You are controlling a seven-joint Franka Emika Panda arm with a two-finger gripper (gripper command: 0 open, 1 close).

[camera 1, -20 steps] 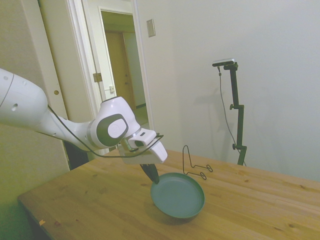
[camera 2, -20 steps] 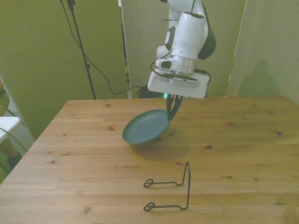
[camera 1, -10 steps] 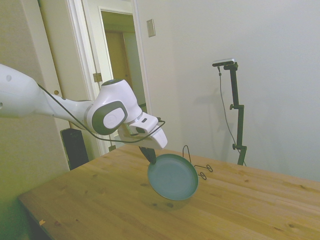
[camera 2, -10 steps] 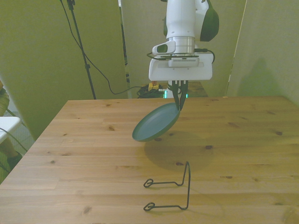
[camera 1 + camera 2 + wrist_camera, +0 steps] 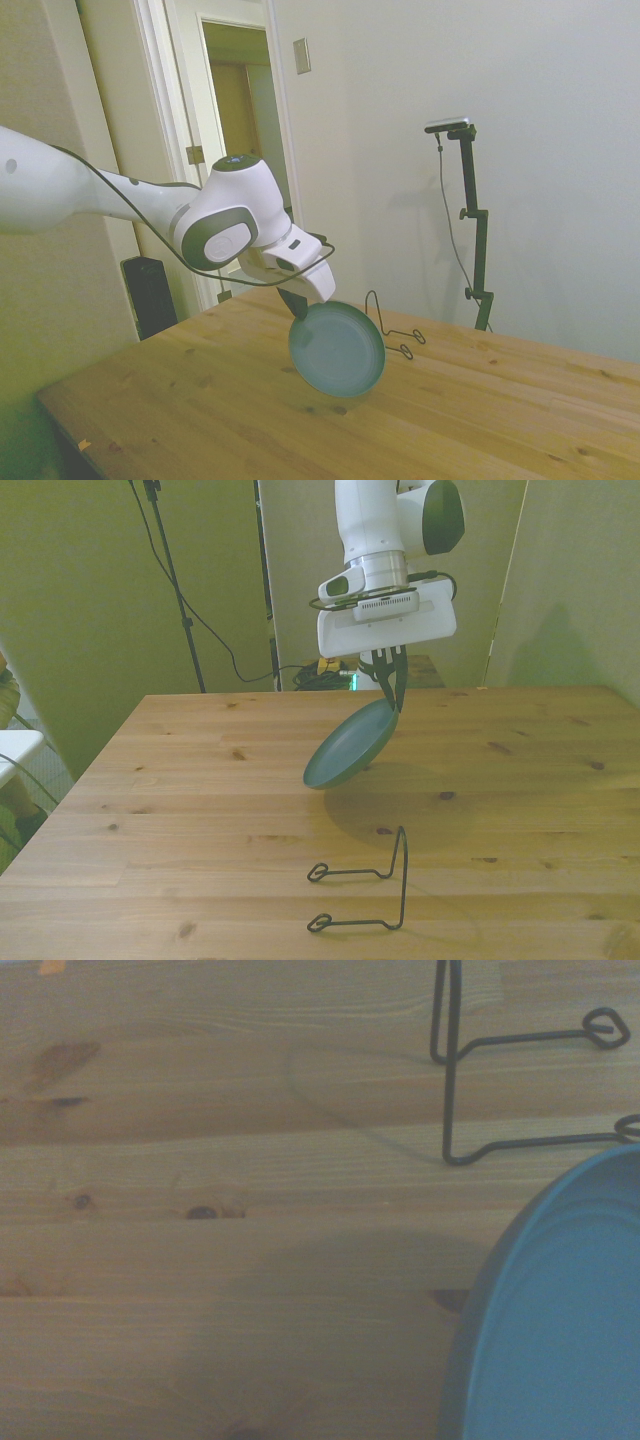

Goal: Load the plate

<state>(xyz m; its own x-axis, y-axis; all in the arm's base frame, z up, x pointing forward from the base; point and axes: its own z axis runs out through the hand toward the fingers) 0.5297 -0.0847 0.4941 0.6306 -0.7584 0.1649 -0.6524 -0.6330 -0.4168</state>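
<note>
The teal-green plate [image 5: 337,350] [image 5: 352,744] [image 5: 560,1310] hangs in the air above the middle of the wooden table, tilted steeply on edge. My gripper [image 5: 296,305] [image 5: 391,689] is shut on the plate's upper rim, the dark fingers pinching it from above. A thin black wire stand [image 5: 365,885] [image 5: 390,325] [image 5: 470,1080] sits on the table near the front view's lower edge, below and ahead of the plate and apart from it. The plate's shadow falls on the wood between the two.
The wooden table [image 5: 200,810] stretches wide around the plate. An open doorway [image 5: 240,120] shows behind the arm in the side view. Cables [image 5: 215,640] hang beyond the table's far edge.
The gripper has risen and carried the plate up off the table. The plate has tipped from a slant to steeply on edge and shifted toward the front view's right.
</note>
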